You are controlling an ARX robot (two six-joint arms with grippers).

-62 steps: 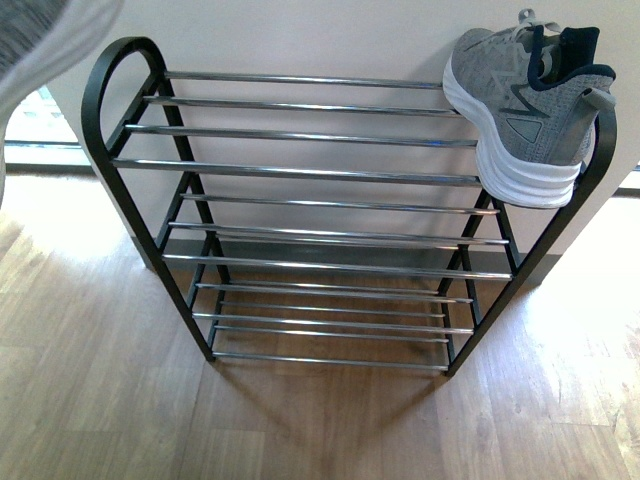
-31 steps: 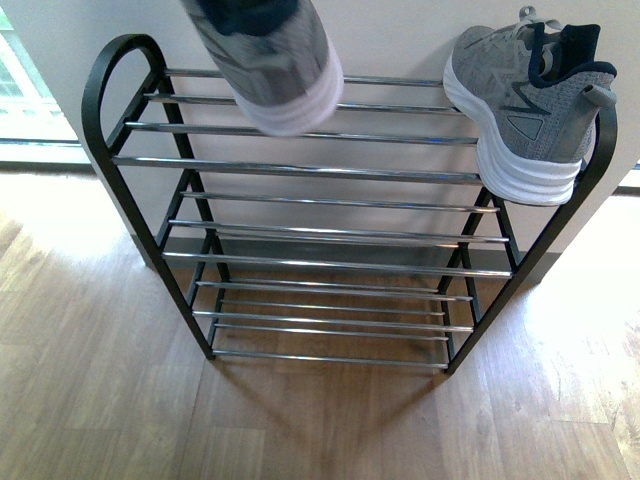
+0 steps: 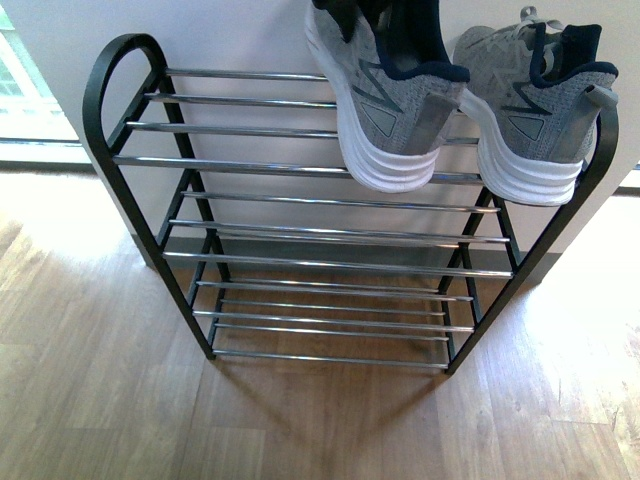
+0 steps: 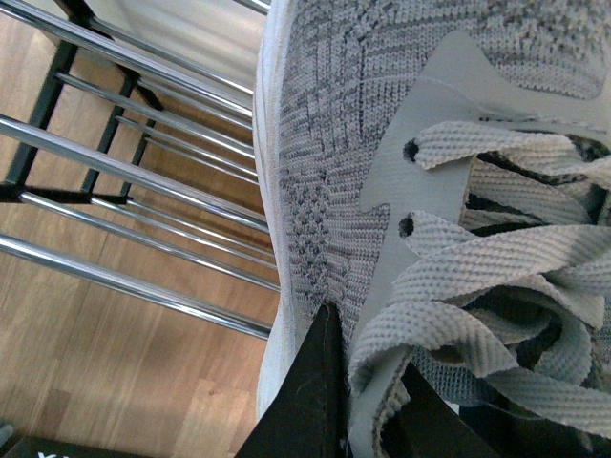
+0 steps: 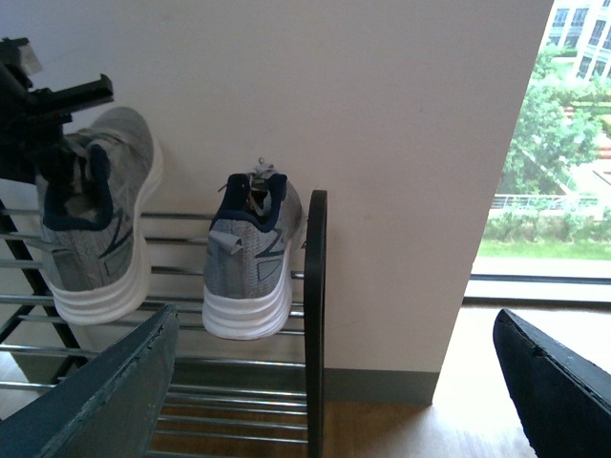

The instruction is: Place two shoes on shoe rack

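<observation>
One grey sneaker (image 3: pixel 530 110) rests on the top tier of the shoe rack (image 3: pixel 300 168), at its right end, heel toward me. A second grey sneaker (image 3: pixel 385 100) is just left of it, heel over the top tier's front bars. My left gripper (image 4: pixel 358 382) is shut on this second sneaker (image 4: pixel 325 143) at its tongue and laces, one black finger (image 4: pixel 310 401) against the knit upper. From the right wrist, both sneakers (image 5: pixel 95 239) (image 5: pixel 250 258) show side by side, the left gripper (image 5: pixel 38 105) above the held one. My right gripper (image 5: pixel 334 382) stands open, facing the rack's end post (image 5: pixel 316 315).
The rack stands against a pale wall (image 3: pixel 250 40) on a wooden floor (image 3: pixel 100 400). Two lower tiers of chrome bars (image 3: pixel 330 262) hold nothing. A bright window (image 5: pixel 563 143) lies beyond the wall's right edge.
The held sneaker has swung in from the upper left, across the top tier to the right, and turned heel-forward beside the resting sneaker. The resting sneaker has not moved.
</observation>
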